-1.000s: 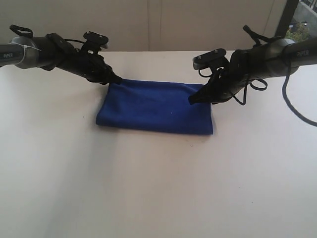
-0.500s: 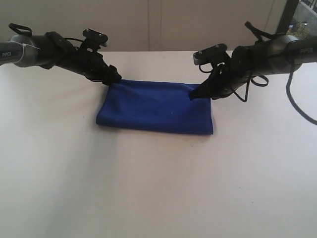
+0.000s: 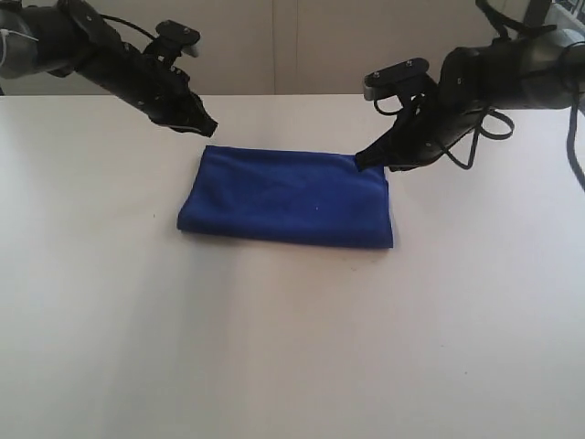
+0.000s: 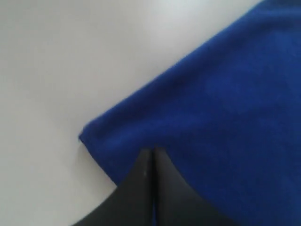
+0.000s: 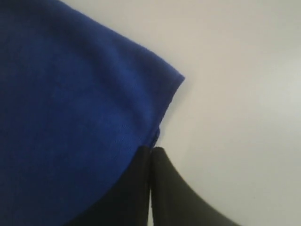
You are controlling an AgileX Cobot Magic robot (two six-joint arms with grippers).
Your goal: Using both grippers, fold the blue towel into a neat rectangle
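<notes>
The blue towel is lying flat on the white table, a little beyond the middle in the exterior view, folded into a broad rectangle. Its long axis is running left to right across that view, dipping slightly toward the right, and its short ends are facing the two arms. The near long edge is sitting a touch wider than the far one.

The left gripper is hovering just above the towel's far left corner, clear of the cloth. Its pointed fingers are pressing tightly together and gripping nothing.

The right gripper is pointing down at the far long edge beside the far right corner, its tip raised clear of the cloth. Its fingers are likewise pressing together, with no cloth visibly pinched between them.
</notes>
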